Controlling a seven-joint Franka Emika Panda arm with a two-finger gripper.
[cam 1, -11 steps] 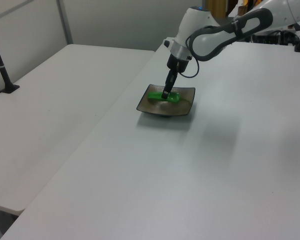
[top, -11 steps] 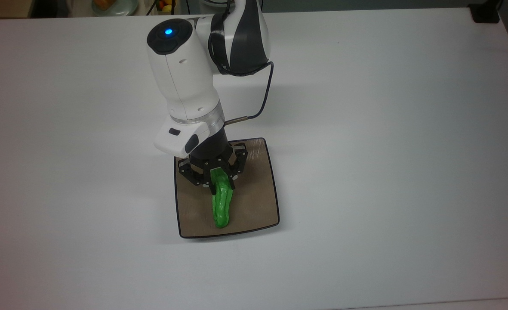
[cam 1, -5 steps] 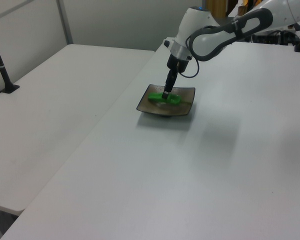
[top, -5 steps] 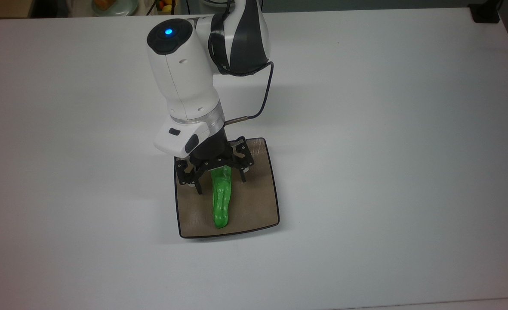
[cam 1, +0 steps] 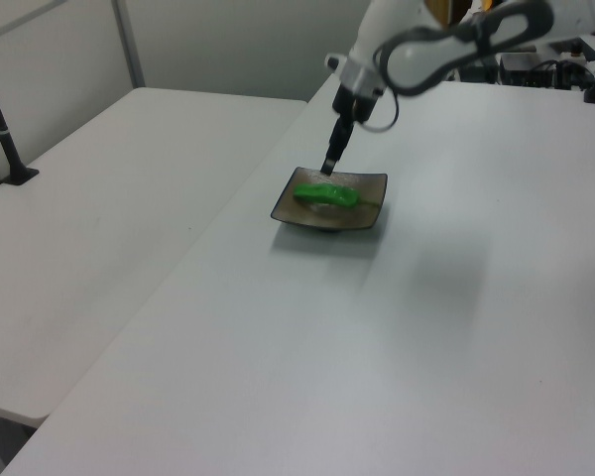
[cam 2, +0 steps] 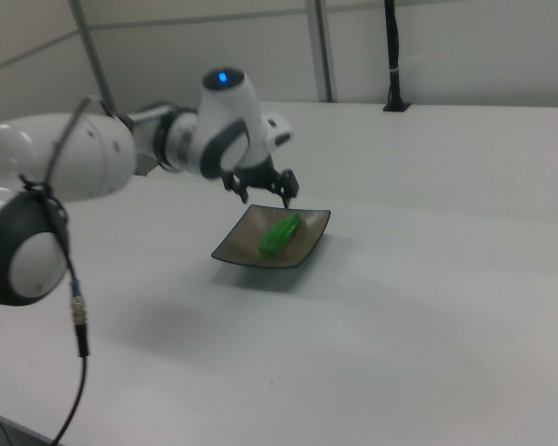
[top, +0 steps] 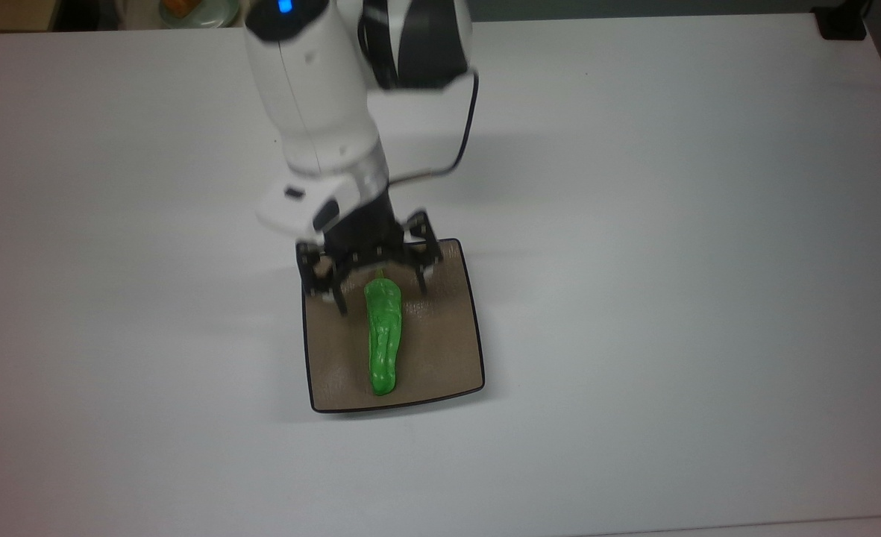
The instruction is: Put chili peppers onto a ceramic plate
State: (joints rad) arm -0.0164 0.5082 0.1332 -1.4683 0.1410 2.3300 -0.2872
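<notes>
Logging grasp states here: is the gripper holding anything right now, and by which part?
Nothing is held. The gripper is open above the stem end of the chili pepper, which lies on the ceramic plate.

no readable text anywhere tbh, no labels or brand marks on the white arm (top: 313, 97), nothing printed on the plate (top: 440, 350), no numbers or signs on the surface (top: 671, 261), just a blue light on the arm, not lettering
</notes>
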